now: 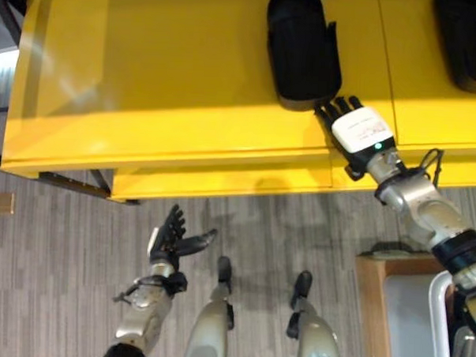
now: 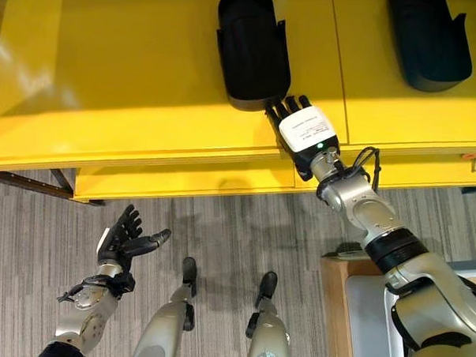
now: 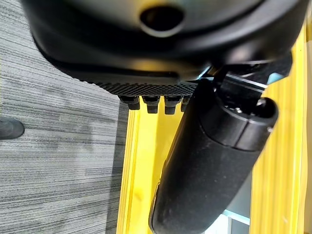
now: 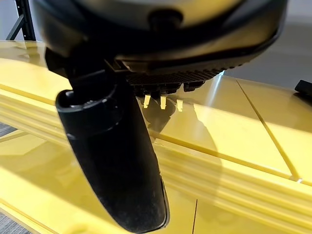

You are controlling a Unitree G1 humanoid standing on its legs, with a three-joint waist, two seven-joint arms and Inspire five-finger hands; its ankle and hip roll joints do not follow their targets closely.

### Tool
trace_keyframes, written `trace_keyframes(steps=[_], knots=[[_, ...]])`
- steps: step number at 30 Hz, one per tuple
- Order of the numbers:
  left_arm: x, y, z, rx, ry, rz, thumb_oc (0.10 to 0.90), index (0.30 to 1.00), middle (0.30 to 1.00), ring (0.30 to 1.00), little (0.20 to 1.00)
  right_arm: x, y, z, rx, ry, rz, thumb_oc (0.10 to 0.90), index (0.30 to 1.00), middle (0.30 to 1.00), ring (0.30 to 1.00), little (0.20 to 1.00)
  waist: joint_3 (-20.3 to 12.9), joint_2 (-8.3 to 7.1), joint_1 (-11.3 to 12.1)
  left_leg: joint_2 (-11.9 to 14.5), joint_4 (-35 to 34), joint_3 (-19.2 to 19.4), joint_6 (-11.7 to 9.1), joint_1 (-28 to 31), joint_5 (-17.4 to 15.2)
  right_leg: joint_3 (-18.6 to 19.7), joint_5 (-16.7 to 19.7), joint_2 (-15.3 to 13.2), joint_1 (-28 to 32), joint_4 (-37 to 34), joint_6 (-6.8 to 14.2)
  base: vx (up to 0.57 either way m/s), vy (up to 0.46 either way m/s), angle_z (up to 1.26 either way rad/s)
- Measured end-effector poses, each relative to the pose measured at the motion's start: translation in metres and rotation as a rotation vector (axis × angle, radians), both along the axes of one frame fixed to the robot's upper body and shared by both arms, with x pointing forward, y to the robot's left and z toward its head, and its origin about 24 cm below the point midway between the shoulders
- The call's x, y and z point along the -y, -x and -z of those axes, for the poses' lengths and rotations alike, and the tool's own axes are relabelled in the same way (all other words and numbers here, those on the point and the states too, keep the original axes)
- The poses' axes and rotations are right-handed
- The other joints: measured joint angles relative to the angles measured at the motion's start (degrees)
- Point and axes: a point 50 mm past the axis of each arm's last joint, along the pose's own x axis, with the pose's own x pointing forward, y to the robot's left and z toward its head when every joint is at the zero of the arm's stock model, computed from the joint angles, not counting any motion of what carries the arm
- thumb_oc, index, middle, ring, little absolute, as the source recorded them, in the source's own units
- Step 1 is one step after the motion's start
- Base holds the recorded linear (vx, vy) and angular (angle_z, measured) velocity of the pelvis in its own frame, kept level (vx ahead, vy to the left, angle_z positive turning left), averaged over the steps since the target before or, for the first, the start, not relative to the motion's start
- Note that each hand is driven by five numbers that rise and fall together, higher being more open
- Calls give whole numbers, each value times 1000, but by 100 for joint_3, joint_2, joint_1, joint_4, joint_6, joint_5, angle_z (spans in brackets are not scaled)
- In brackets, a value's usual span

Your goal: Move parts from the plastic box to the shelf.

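My right hand (image 2: 305, 128) reaches out over the yellow shelf (image 1: 147, 80) with its fingers straight and spread, holding nothing, the fingertips right at the near end of a black moulded part (image 2: 251, 49) that lies on the shelf top. A second black part (image 2: 427, 40) lies on the same shelf, well apart to my right. My left hand (image 1: 172, 237) hangs low over the grey floor (image 1: 52, 281) in front of the shelf, fingers relaxed and open, thumb standing out to the side, empty.
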Motion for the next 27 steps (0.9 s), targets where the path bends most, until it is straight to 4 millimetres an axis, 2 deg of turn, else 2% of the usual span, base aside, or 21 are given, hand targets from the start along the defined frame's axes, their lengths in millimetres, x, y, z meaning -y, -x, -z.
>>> trace_keyframes(steps=[20, 27], knots=[[0, 0, 0, 0, 0, -1, 900, 1000, 1000, 1000, 1000, 0, 0, -1, 3, -4, -2, 900, 1000, 1000, 1000, 1000, 2, -3, 23, -1, -1, -3, 0, -13, 0, -2, -1, 0, -11, 0, -1, 0, 0, 0], [-1, 0, 0, 1, 0, -6, 900, 1000, 1000, 1000, 1000, 5, 10, 2, 24, -78, -15, 900, 1000, 1000, 1000, 1000, 30, -52, 29, -2, 4, 0, 1, -81, 0, 7, -11, -4, -102, 40, -7, 0, 0, 0]])
